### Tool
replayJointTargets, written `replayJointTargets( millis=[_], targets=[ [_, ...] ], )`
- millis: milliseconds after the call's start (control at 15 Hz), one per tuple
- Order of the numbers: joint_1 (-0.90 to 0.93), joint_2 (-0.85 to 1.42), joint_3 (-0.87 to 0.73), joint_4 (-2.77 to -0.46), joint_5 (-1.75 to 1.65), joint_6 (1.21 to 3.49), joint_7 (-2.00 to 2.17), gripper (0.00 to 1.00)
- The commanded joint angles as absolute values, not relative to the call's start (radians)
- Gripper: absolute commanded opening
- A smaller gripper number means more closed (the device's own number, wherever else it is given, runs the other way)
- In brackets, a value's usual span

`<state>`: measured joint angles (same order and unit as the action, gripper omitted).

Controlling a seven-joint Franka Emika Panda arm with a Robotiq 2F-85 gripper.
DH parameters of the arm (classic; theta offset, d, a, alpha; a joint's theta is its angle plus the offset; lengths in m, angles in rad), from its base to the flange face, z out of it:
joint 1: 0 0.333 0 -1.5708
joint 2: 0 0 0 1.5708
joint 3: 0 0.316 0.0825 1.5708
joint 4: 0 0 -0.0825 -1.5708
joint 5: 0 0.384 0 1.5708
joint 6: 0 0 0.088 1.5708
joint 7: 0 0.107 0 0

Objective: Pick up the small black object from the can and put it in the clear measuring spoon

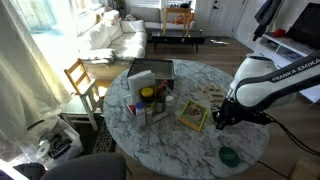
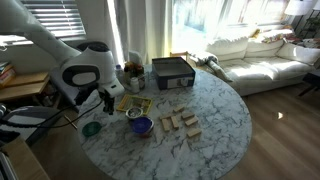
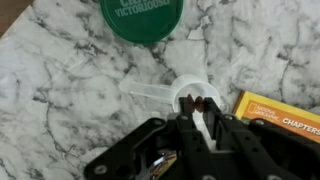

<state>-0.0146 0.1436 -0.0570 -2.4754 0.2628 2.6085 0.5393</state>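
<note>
In the wrist view my gripper [image 3: 197, 103] is shut on the small black object [image 3: 197, 101], pinched between the fingertips. It hangs right over the bowl of the clear measuring spoon [image 3: 178, 90], which lies on the marble table with its handle pointing left. In both exterior views the gripper [image 1: 218, 118] [image 2: 105, 104] is low over the table between the green lid and the yellow-green book. The can is only partly in the wrist view, and I cannot pick it out in the exterior views.
A flat green round lid [image 3: 142, 18] [image 1: 230, 156] [image 2: 92, 128] lies by the spoon. The yellow-green book [image 3: 285, 108] [image 1: 192, 114] [image 2: 133, 104] is beside it. A blue-purple cup [image 2: 141, 125], wooden blocks [image 2: 180, 123] and a grey box [image 2: 172, 72] stand further in.
</note>
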Motion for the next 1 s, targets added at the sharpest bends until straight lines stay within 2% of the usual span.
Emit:
replayJointTargets(
  millis=[0,67,133,533,600,933],
  targets=[
    [-0.006,0.156,-0.061,-2.487,0.245,2.645,0.543,0.26],
    [-0.005,0.156,-0.06,-2.486,0.249,2.648,0.541,0.43],
    [-0.004,0.154,-0.06,-2.486,0.25,2.651,0.542,0.52],
    [-0.002,0.131,-0.065,-2.485,0.243,2.649,0.56,0.95],
    [0.003,0.112,-0.081,-2.485,0.197,2.624,0.609,1.0],
    [-0.035,-0.025,-0.113,-2.472,0.128,2.52,0.734,1.0]
  ],
)
